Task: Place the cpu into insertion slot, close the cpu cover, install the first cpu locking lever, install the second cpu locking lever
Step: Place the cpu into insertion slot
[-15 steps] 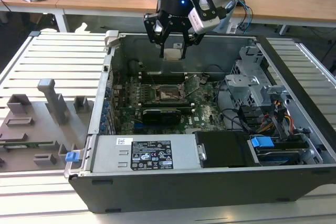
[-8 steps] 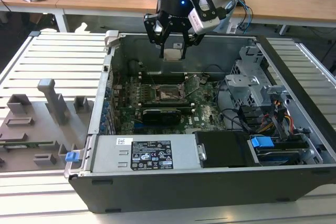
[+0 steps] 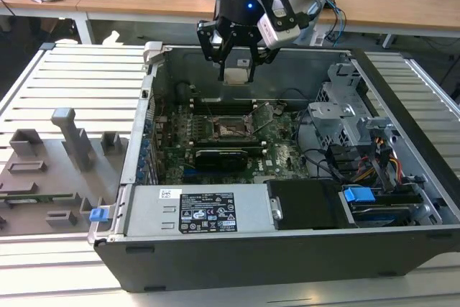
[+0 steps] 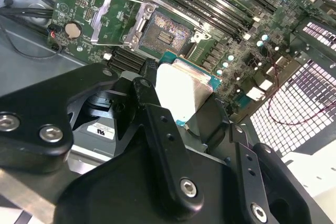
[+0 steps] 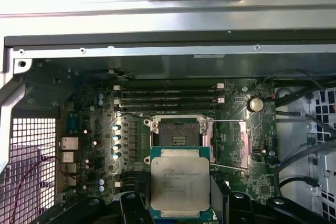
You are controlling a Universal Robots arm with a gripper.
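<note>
My gripper (image 3: pixel 236 70) hangs above the board in the open computer case (image 3: pixel 144 177), shut on the cpu (image 3: pixel 236 75). In both wrist views the cpu (image 5: pixel 179 182) (image 4: pixel 181 90) is a flat square chip with a silver-grey top, clamped between two black fingers (image 5: pixel 140 203). The insertion slot (image 5: pixel 178 132) (image 3: pixel 231 131) (image 4: pixel 165 32) lies bare on the green board, lower than the chip and apart from it. The cpu cover (image 5: pixel 231 145) (image 4: pixel 113 19) is swung open beside the socket. Thin wire levers (image 4: pixel 173 10) stand raised by it.
Long black memory slots (image 5: pixel 168 98) run behind the socket. A black expansion card (image 3: pixel 223 156) lies in front of it. A silver drive cage (image 3: pixel 345 120) and cables (image 3: pixel 381 163) fill the exterior view's right. A grey fixture tray (image 3: pixel 50 170) sits outside the case.
</note>
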